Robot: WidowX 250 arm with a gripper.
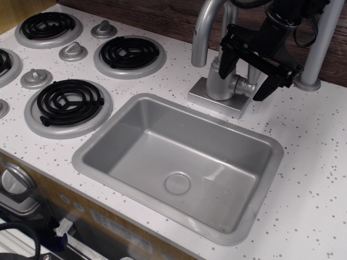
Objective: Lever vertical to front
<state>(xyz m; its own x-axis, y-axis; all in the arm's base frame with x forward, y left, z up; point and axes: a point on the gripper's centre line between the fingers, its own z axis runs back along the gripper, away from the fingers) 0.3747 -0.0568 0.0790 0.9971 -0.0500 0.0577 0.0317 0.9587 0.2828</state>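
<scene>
The lever (245, 85) is a slim silver-grey handle on a stubby knuckle sticking out of the right side of the faucet body (219, 81). Its short bar stands roughly upright behind the knuckle. My black gripper (244, 82) comes down from the upper right and straddles the lever. One finger (226, 62) is on the left, by the faucet body, and the other finger (269, 85) is on the right. The jaws stand wide apart and neither visibly presses on the lever. The bar's upper end is partly hidden by the gripper.
The tall curved spout (206, 30) rises left of the gripper. A thick silver pole (322, 43) with a round foot stands close on the right. The grey sink (87, 157) lies in front. Black coil burners (68, 103) and grey knobs (73, 51) fill the left.
</scene>
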